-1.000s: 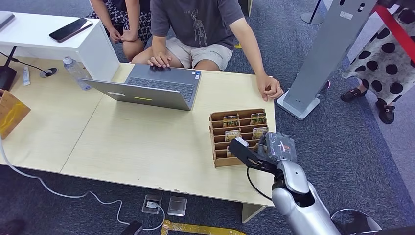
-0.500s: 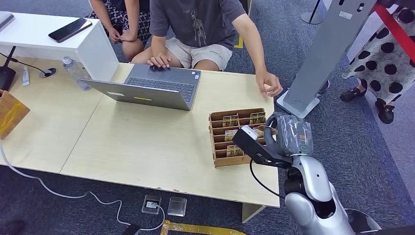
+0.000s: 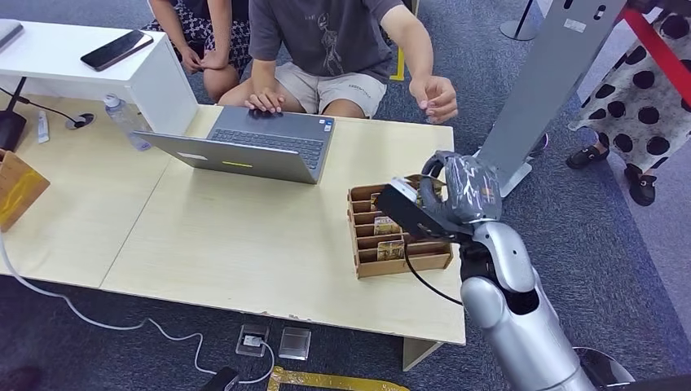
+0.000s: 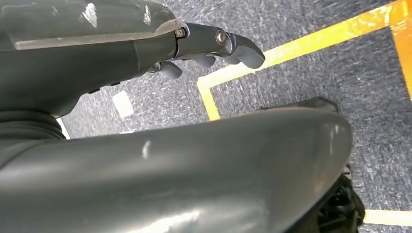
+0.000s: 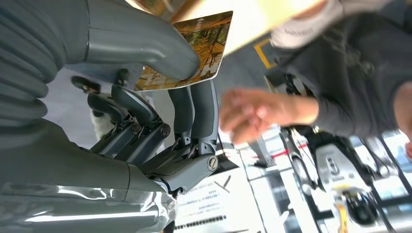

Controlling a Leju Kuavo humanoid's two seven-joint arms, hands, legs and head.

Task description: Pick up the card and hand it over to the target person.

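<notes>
My right hand [image 3: 456, 195] is raised above the wooden card rack [image 3: 364, 252] at the table's right end. In the right wrist view it [image 5: 160, 97] pinches a yellow-brown picture card [image 5: 199, 48] between thumb and fingers. The person in the grey T-shirt [image 3: 326, 41] sits behind the table. One of their hands [image 3: 434, 98] is lifted off the table toward mine and looks blurred up close [image 5: 252, 114]. It is apart from the card. Several more cards stand in the rack. My left hand [image 4: 209, 41] hangs over the carpet, holding nothing, fingers loosely extended.
An open laptop [image 3: 244, 147] lies before the person, whose other hand rests on it. A water bottle [image 3: 126, 120] and a white stand with a phone [image 3: 116, 49] sit at the back left. A grey pillar base [image 3: 497, 175] stands right of the table. Other people are nearby.
My right hand has risen from the front of the rack and moved toward the person, carrying the card. The person's hand has lifted from the table edge.
</notes>
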